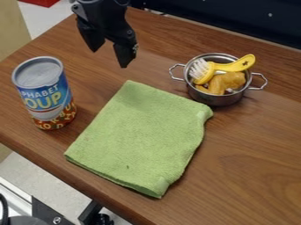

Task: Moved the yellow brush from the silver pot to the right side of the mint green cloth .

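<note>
Toward two o'clock on the wooden tabletop [253,127], the yellow brush [236,67] lies in the silver pot [216,99]. Its white bristles [200,70] sit on the pot's ten o'clock side, while its handle slants out over the rim toward two o'clock. Beneath it in the pot is an orange-yellow lump [226,81]. The green cloth [138,136] is spread across the middle and toward six o'clock, its upper edge just beside the pot; whether they touch, I cannot tell. A soup can [48,94] stands upright between nine and ten o'clock.

The black claw [108,58] hangs at about eleven o'clock, above the tabletop and well apart from the pot. It is released, its fingers parted with nothing between them.

The task looks to be at its first step, getting to the brush. The next move calls for crossing toward the pot's two o'clock side, lining up over the handle, and closing there without pinching the rim or the lump. After that, a lift clear of the rim should come before any swing toward the cloth's three o'clock side, where the brush is to be set down.
</note>
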`<state>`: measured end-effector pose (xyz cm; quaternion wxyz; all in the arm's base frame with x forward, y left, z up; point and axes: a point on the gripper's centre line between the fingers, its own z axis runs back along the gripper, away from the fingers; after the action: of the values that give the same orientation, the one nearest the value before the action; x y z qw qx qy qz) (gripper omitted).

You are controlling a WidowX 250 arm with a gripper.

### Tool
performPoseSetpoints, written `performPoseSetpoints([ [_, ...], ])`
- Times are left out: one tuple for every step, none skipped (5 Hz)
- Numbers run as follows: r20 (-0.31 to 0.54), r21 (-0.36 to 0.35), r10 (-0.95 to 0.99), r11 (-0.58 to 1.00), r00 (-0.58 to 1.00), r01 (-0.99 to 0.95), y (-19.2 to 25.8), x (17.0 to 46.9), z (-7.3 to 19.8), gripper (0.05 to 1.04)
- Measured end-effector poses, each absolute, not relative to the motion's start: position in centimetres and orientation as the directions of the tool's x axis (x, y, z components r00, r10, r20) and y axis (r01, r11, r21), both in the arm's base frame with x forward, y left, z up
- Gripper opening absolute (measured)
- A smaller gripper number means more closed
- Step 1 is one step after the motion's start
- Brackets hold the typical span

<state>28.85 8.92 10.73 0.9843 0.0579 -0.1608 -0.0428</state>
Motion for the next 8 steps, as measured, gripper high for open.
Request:
performPoseSetpoints([
  [0.283, 0.113, -0.087, 0.992, 0.955, 0.057, 8.8, 28.5, 9.9, 0.997],
  [0.244, 0.083, 0.000, 0.996, 0.970, -0.021, 7.4, 29.0, 10.1, 0.998],
  [0.222, 0.055, 0.035, 0.997, 0.975, -0.049, 5.6, 30.2, 10.5, 0.998],
  [0.207, 0.044, 0.029, 0.998, 0.978, -0.039, 4.0, 31.3, 11.2, 0.998],
  [0.187, 0.058, -0.066, 0.997, 0.980, 0.056, 2.4, 32.5, 10.9, 0.998],
  [0.127, 0.103, -0.317, 0.947, 0.940, 0.306, 1.4, 33.9, 10.7, 0.997],
  [0.042, 0.136, -0.460, 0.882, 0.887, 0.451, 0.8, 35.5, 10.4, 0.998],
  [0.009, 0.119, -0.560, 0.823, 0.828, 0.555, 0.1, 36.4, 9.9, 0.998],
])
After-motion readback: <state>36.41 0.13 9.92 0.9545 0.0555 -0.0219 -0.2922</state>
